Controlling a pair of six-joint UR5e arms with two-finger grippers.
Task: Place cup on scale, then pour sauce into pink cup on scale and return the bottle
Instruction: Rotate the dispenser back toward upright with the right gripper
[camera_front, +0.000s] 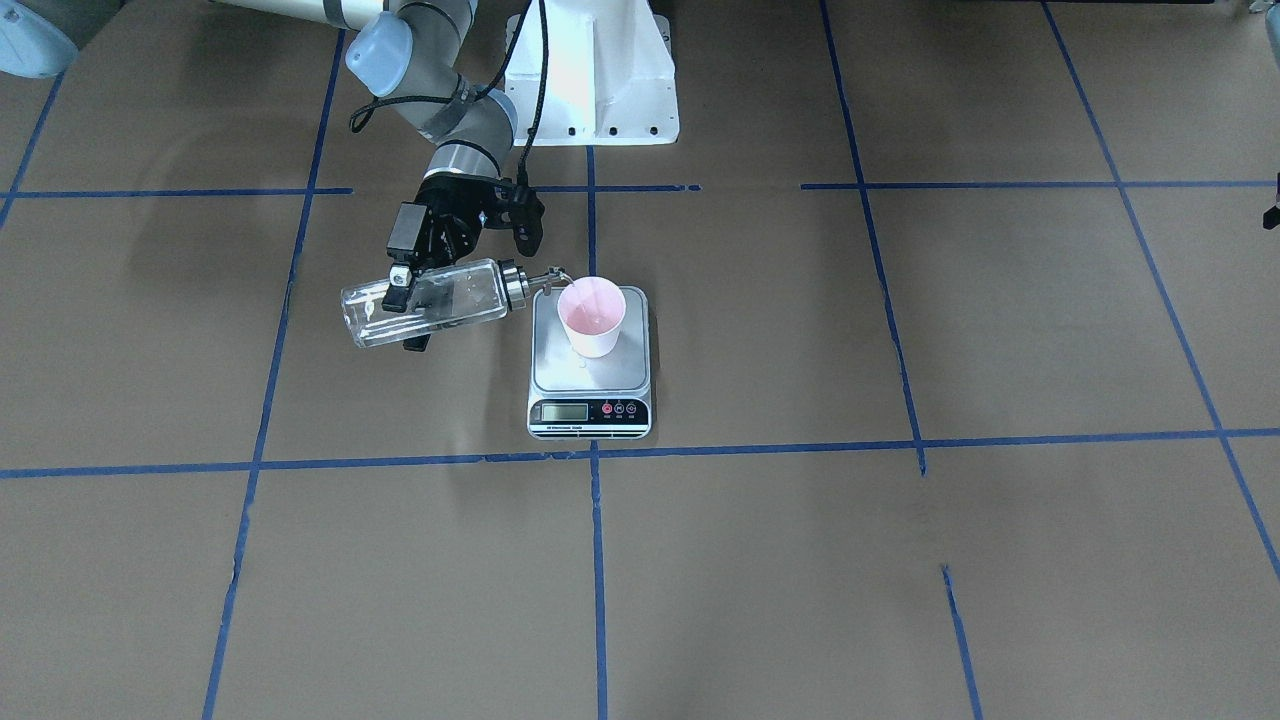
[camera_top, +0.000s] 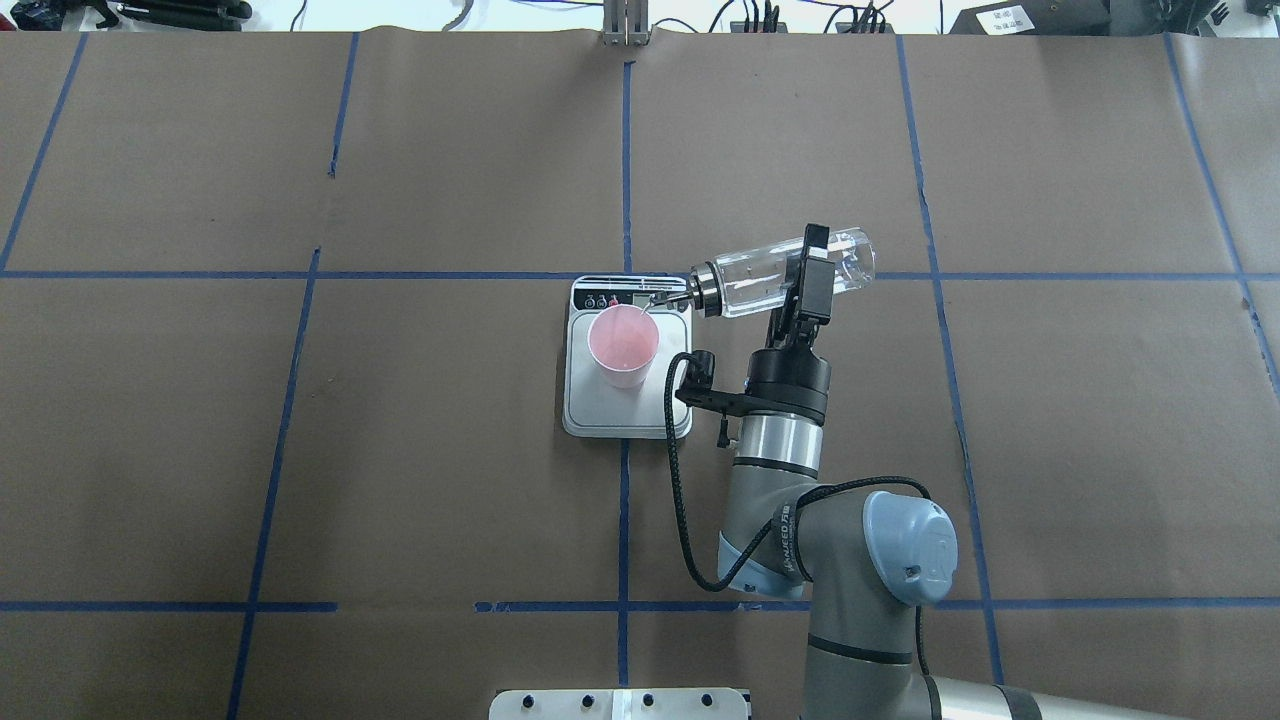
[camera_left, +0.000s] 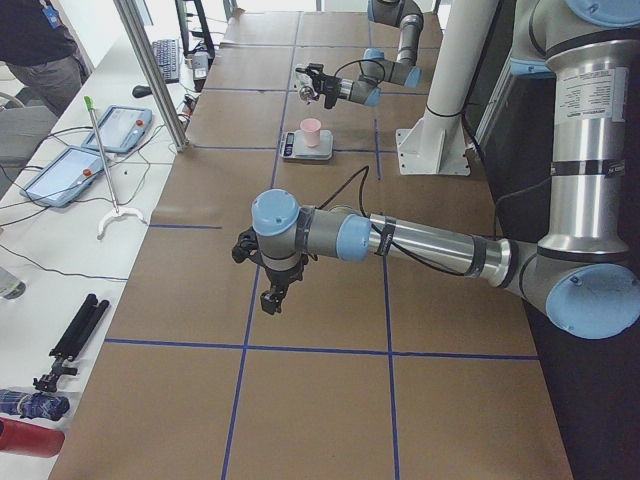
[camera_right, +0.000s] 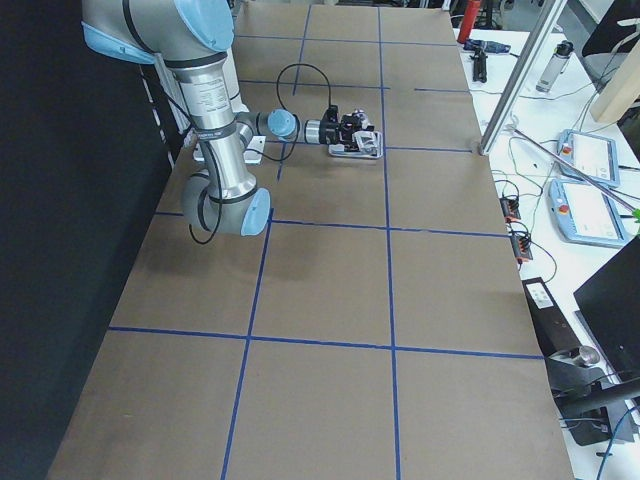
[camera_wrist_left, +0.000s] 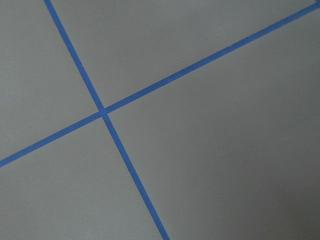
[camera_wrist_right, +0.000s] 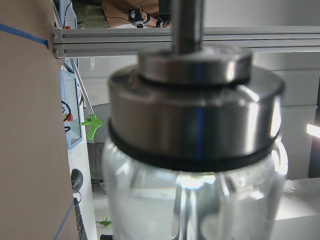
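Observation:
The pink cup (camera_front: 592, 315) stands upright on the silver plate of the scale (camera_front: 590, 385), also in the overhead view as the cup (camera_top: 623, 345) on the scale (camera_top: 625, 412). My right gripper (camera_front: 408, 315) is shut on the clear glass bottle (camera_front: 440, 300), held almost horizontal above the table. Its metal spout (camera_front: 553, 274) reaches the cup's rim. The bottle (camera_top: 780, 275) looks nearly empty, with clear drops inside. It fills the right wrist view (camera_wrist_right: 195, 165). My left gripper (camera_left: 270, 295) hangs over bare table far from the scale; I cannot tell whether it is open or shut.
Brown paper with blue tape lines (camera_wrist_left: 102, 111) covers the table. The robot's white base (camera_front: 595, 80) stands behind the scale. Tablets and tools (camera_left: 75, 170) lie on a side bench beyond the table's edge.

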